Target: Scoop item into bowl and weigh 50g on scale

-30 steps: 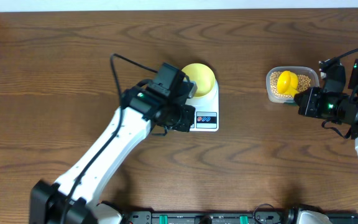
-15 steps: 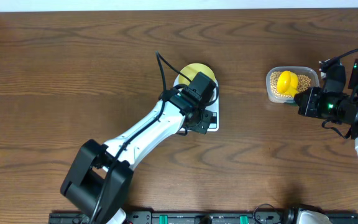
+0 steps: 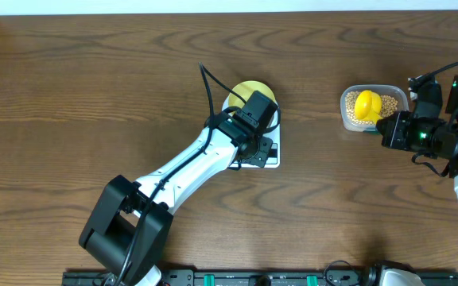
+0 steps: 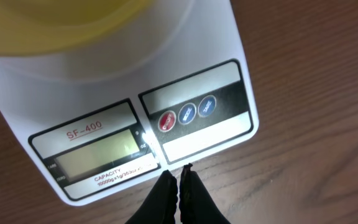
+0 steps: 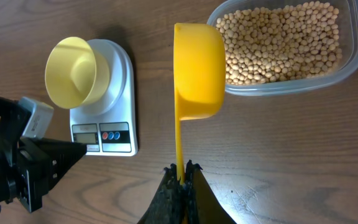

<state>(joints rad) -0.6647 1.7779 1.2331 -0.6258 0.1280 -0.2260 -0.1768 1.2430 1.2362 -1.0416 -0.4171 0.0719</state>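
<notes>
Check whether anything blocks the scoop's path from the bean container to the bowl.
Nothing on the table between container and bowl. The shut left gripper sits at the scale's front edge, beside that path.

white arm links, black cables, black left claw

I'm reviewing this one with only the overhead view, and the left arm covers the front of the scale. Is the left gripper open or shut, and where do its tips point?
Observer: In the left wrist view the left gripper is shut. Its tips are at the front edge of the scale, just below the red button. I cannot tell if they touch.
Operator: Does the display read anything?
Observer: No, the display shows no digits.
Operator: The arm also hides part of the bowl. Is anything in it?
Observer: In the right wrist view the bowl sits on the scale and its inside looks empty.
</notes>
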